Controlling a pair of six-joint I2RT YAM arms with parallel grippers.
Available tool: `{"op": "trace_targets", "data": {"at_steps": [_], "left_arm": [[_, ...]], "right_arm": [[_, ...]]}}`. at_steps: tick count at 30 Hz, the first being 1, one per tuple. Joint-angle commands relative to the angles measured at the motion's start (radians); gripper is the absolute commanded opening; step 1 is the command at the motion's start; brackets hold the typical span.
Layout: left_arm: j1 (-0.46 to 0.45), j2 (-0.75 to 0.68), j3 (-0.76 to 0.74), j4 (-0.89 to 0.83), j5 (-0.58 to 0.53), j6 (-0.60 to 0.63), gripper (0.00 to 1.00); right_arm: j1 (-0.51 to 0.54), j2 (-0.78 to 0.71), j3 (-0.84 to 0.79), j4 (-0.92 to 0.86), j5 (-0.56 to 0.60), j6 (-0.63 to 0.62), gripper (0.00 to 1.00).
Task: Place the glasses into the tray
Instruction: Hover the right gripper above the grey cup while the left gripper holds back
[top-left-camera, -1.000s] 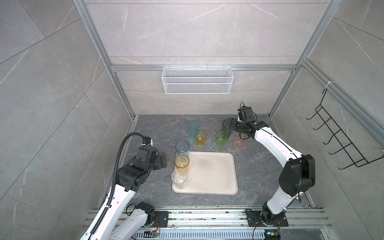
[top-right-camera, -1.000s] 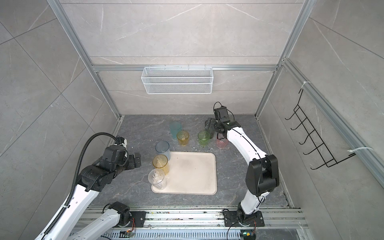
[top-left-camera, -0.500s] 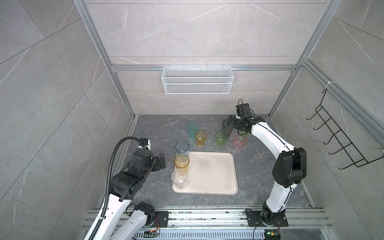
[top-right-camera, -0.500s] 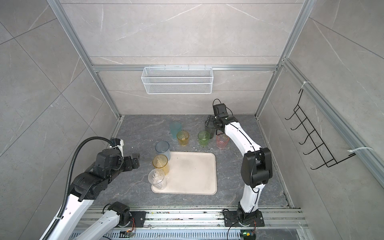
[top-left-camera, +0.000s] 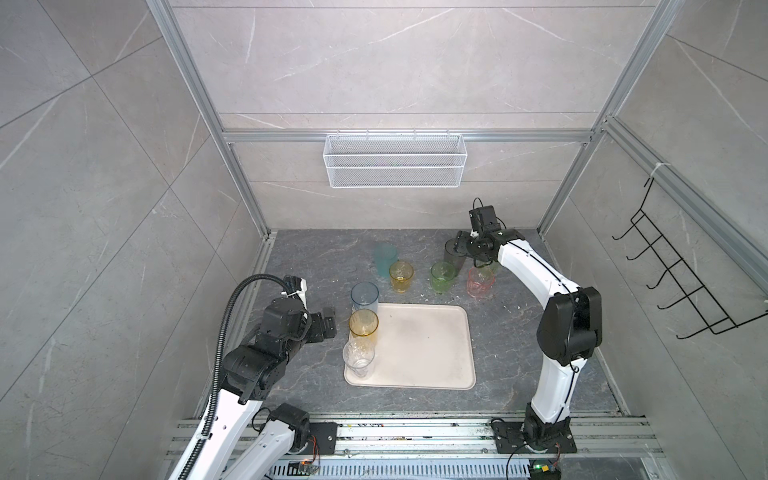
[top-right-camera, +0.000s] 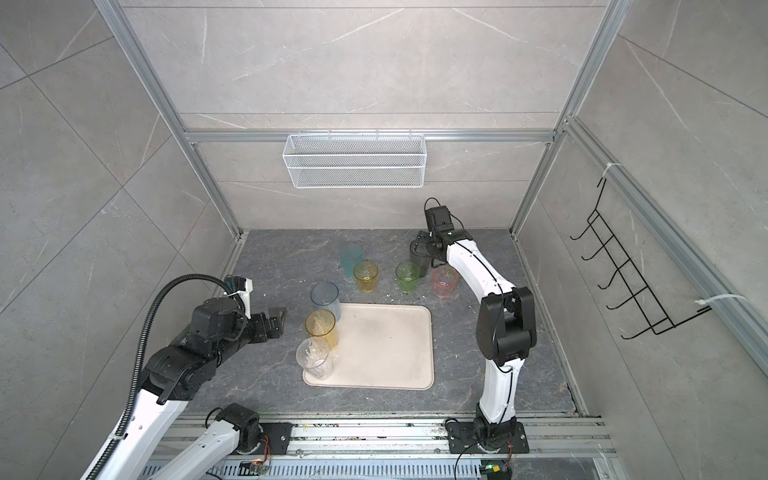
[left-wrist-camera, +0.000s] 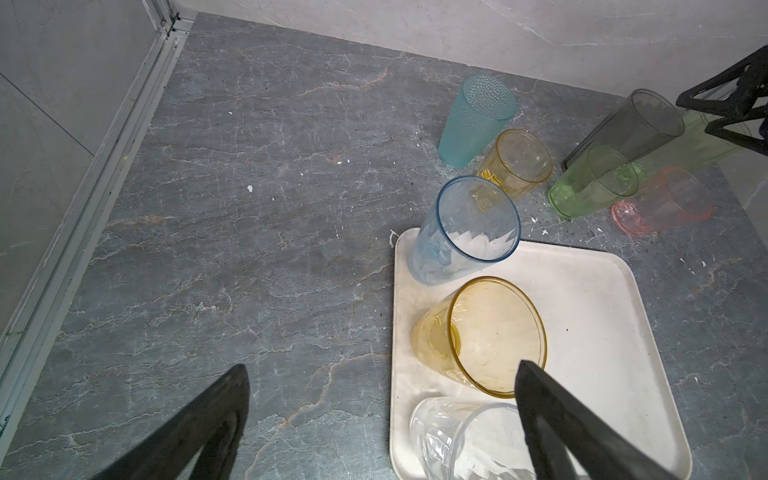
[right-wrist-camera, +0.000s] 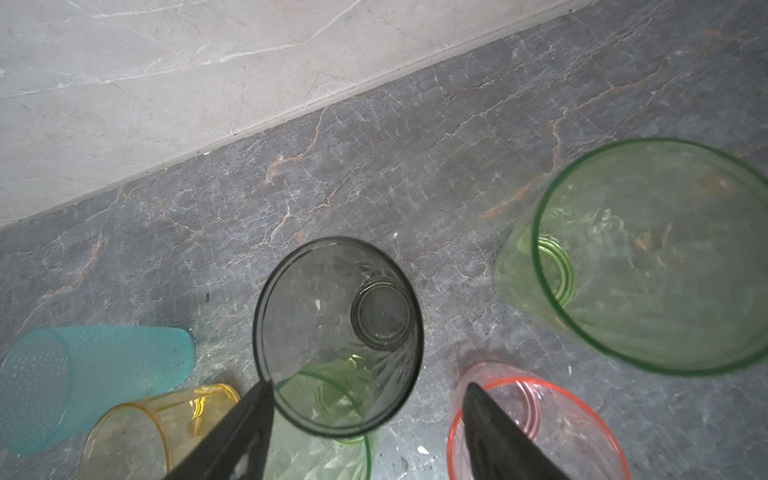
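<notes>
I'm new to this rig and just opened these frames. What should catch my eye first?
A blue tumbler, an amber tumbler and a clear tumbler stand in a row along the cream tray's left edge. Behind it, other glasses cluster on the dark table, where the right gripper, jaws open, straddles the grey tumbler's rim. The left gripper hangs open beside the tray.

Overhead stereo pair, two wrist close-ups

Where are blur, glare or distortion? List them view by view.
Right wrist view: soft, the tall green tumbler and pink glass blurred. Left wrist view: sharp, but the lens makes the blue tumbler lean outward. Both top views: even light, faint shadows, no glare.
</notes>
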Motion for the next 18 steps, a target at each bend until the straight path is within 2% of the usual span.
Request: {"op": "trace_targets", "data": {"at_steps": [1,9,12,18], "left_arm": [[0.005,-0.004,-0.002,0.034,0.021,0.032,1.00],[0.005,-0.005,-0.003,0.034,0.013,0.035,1.00],[0.005,-0.002,-0.003,0.032,0.012,0.037,1.00],[0.006,0.004,-0.002,0.034,0.014,0.035,1.00]], "right_arm": [[-0.007,0.029,0.037,-0.029,0.001,-0.004,0.70],[-0.019,0.060,0.061,-0.034,-0.004,-0.011,0.60],[-0.022,0.072,0.071,-0.035,-0.016,-0.029,0.47],[-0.022,0.077,0.070,-0.032,-0.005,-0.039,0.49]]}}
